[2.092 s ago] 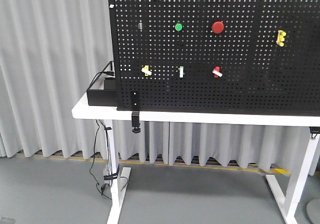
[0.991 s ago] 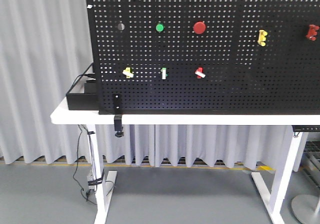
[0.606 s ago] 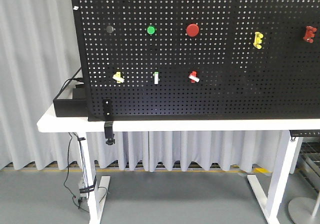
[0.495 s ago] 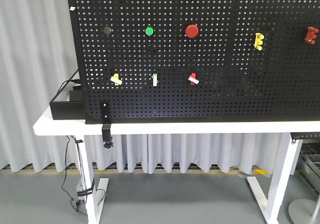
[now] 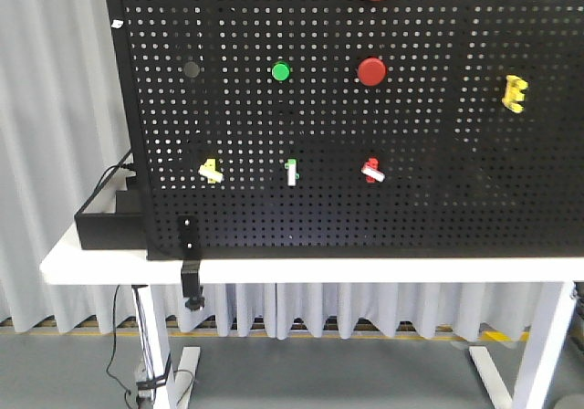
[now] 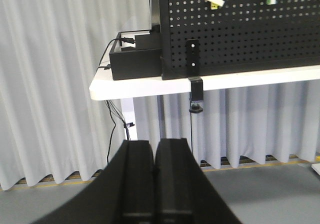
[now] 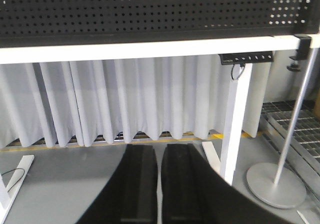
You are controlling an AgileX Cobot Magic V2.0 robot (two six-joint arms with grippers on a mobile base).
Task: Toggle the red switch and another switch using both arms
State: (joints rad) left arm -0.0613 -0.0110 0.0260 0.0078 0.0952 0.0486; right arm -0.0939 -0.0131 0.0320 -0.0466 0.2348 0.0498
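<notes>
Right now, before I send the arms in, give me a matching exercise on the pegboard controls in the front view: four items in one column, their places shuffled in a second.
Items:
1. red switch
2. pale-yellow switch
3. green-and-white toggle
4. green round button

Places:
A. middle of the lower row of three
B. right end of that row
C. left end of that row
D. above the row, left of a red push button

Pairs: 1-B, 2-C, 3-A, 4-D

White rectangular table (image 5: 365,269) on metal legs, lower frame | black perforated metal pegboard (image 5: 438,208) stands upright on it, centre | low black box (image 5: 108,229), left end | black clamp (image 5: 190,277) on front edge, lower left
</notes>
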